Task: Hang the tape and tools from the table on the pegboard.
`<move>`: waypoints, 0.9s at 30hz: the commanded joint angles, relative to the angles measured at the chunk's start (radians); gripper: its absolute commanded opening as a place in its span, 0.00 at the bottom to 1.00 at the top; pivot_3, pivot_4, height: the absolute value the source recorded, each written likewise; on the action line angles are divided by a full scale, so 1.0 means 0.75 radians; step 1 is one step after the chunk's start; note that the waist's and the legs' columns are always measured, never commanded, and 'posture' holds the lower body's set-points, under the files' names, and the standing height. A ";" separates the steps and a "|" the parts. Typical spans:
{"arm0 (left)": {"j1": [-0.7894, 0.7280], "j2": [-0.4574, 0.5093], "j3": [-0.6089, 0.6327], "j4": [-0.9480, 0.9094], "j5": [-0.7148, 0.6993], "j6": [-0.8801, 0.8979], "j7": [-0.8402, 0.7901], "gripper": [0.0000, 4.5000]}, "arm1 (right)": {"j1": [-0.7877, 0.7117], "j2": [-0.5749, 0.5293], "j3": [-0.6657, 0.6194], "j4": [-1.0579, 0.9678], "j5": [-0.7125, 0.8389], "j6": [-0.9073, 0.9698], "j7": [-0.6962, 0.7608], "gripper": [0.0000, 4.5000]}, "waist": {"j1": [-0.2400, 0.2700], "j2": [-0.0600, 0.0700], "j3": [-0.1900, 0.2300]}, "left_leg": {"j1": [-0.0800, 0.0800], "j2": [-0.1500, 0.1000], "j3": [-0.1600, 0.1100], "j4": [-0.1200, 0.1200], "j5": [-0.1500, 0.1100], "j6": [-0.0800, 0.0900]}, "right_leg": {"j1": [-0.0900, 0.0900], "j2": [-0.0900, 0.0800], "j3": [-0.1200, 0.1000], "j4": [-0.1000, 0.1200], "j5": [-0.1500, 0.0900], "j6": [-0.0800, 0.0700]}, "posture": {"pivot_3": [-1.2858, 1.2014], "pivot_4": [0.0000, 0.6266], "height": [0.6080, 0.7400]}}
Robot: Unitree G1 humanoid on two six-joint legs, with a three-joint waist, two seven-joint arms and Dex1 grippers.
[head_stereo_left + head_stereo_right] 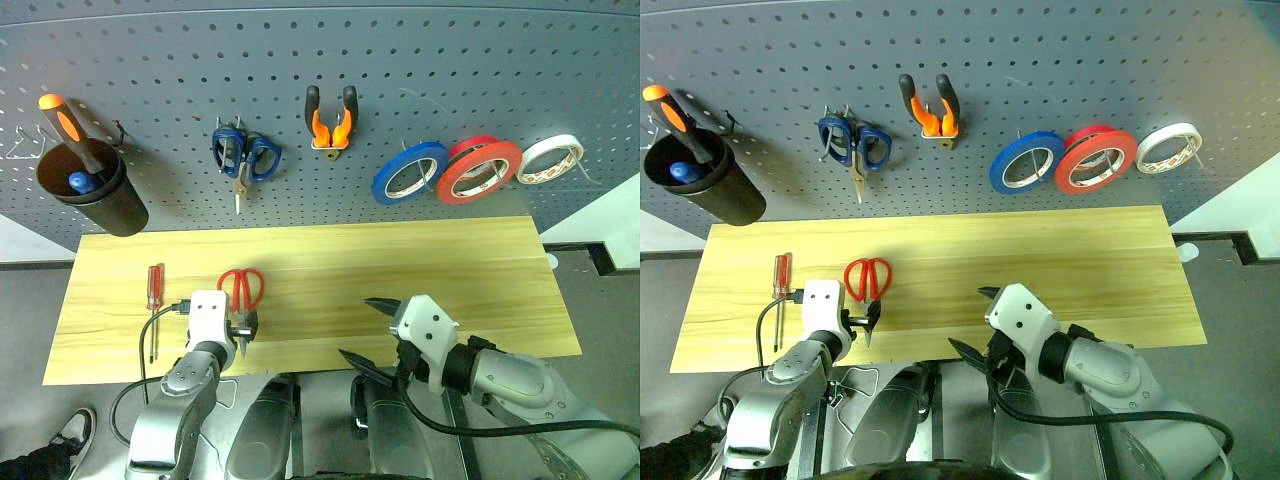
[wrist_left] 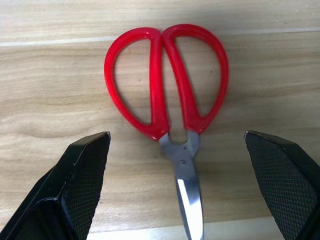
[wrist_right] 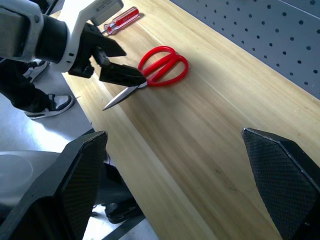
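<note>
Red-handled scissors (image 1: 241, 290) lie flat on the light wooden table (image 1: 420, 270), blades pointing toward the front edge. My left gripper (image 1: 243, 331) stands open just above them, and in the left wrist view the blades (image 2: 187, 195) lie between its spread fingers (image 2: 82, 180). A small red-handled screwdriver (image 1: 154, 300) lies to the left of the scissors. My right gripper (image 1: 368, 335) hovers open and empty over the table's front edge. The red tape (image 1: 478, 168) and the orange-and-black pliers (image 1: 331, 122) hang on the grey pegboard (image 1: 450, 60).
Also on the pegboard are blue-handled scissors (image 1: 245, 155), a blue tape roll (image 1: 408, 172), a white tape roll (image 1: 550, 158), and a black cup (image 1: 95, 190) holding a big orange-handled screwdriver. A person's shoe (image 1: 70, 430) is on the floor at front left.
</note>
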 commanded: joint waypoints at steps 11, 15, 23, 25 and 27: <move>-0.037 -0.058 -0.028 0.115 0.106 -0.060 0.031 1.00 | 0.003 -0.007 -0.016 -0.086 0.027 0.013 -0.003 1.00 | 0.000 0.000 0.001 | 0.000 0.000 0.000 -0.001 -0.001 0.002 | 0.000 0.000 0.000 -0.002 0.000 0.000 | 0.51 0.58 0.89; -0.060 -0.082 -0.037 0.163 0.137 -0.075 0.047 1.00 | -0.004 -0.005 -0.016 -0.092 0.028 0.023 -0.007 1.00 | 0.000 0.001 0.003 | 0.000 0.000 0.000 -0.001 -0.002 0.003 | 0.002 0.000 0.000 -0.005 0.001 0.002 | 0.51 0.58 0.89; -0.129 -0.166 -0.051 0.289 0.187 -0.087 0.104 1.00 | -0.002 -0.003 -0.020 -0.097 0.032 0.027 -0.009 1.00 | 0.001 0.001 0.004 | -0.001 0.000 0.000 -0.001 -0.002 0.004 | 0.004 0.000 -0.001 -0.011 0.002 0.003 | 0.50 0.58 0.89; -0.131 -0.179 -0.060 0.297 0.200 -0.083 0.111 1.00 | -0.004 -0.002 -0.019 -0.097 0.032 0.027 -0.011 1.00 | 0.001 0.001 0.003 | -0.001 0.000 0.000 -0.001 -0.002 0.004 | 0.005 0.000 -0.001 -0.011 0.002 0.004 | 0.50 0.58 0.89; -0.134 -0.188 -0.061 0.312 0.209 -0.081 0.117 1.00 | -0.002 -0.004 -0.022 -0.098 0.032 0.027 -0.011 1.00 | 0.000 0.001 0.004 | -0.001 0.000 0.000 -0.001 -0.003 0.004 | 0.005 0.000 -0.001 -0.012 0.002 0.004 | 0.50 0.58 0.89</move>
